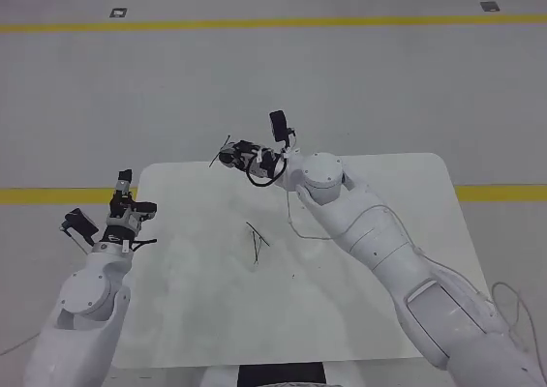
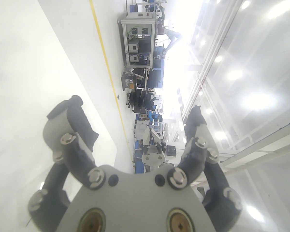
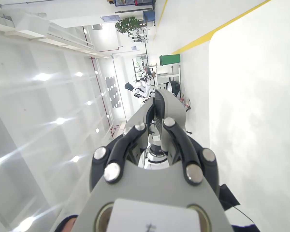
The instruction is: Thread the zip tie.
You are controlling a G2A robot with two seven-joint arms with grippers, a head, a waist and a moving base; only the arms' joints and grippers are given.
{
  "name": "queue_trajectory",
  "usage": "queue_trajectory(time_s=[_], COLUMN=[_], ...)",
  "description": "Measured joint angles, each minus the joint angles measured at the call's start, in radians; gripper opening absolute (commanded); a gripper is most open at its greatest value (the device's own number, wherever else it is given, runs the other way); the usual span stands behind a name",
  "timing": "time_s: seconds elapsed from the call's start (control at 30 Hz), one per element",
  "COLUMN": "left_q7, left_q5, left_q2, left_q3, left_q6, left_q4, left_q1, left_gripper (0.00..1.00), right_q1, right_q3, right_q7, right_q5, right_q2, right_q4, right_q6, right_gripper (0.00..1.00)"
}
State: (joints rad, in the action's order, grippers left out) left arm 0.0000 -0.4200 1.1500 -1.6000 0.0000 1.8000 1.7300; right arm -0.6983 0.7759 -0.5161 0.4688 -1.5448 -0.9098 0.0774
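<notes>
My right gripper [image 1: 228,153] hovers over the table's far edge, shut on a thin black zip tie [image 1: 218,155] that sticks out slanted past its fingertips. In the right wrist view the zip tie [image 3: 154,90] runs as a dark strip between the closed fingers of that gripper [image 3: 157,102]. More black zip ties [image 1: 257,242] lie crossed near the middle of the white table [image 1: 370,290]. My left gripper [image 1: 126,192] is at the table's left edge, open, and the left wrist view shows nothing between the spread fingers of this gripper [image 2: 135,114].
The table's rounded corner [image 2: 26,73] lies beside the left gripper. Grey floor with a yellow line [image 1: 505,193] surrounds the table. Workshop racks and equipment stand far off in the room behind.
</notes>
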Motion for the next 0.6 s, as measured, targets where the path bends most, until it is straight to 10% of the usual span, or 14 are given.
queue_trajectory(time_s=[0.3,0.47,0.6], left_q7=[0.011,0.133,0.385], left_q5=[0.035,0.461,0.870], left_q2=[-0.002,-0.008,-0.017], left_q3=[0.000,0.010,0.040], left_q6=[-0.030,-0.231,-0.377], left_q4=[-0.003,-0.055,-0.118], left_q1=[-0.006,-0.015,-0.040], left_gripper=[1.00,1.00,1.00], right_q1=[-0.019,-0.017,-0.006], right_q3=[0.006,0.020,0.030], right_q7=[0.035,0.069,0.072], right_q5=[-0.015,-0.018,0.002], right_q2=[0.000,-0.004,-0.009], right_q4=[-0.021,-0.034,-0.033], right_q6=[0.042,0.125,0.212], right_gripper=[0.00,0.00,0.00])
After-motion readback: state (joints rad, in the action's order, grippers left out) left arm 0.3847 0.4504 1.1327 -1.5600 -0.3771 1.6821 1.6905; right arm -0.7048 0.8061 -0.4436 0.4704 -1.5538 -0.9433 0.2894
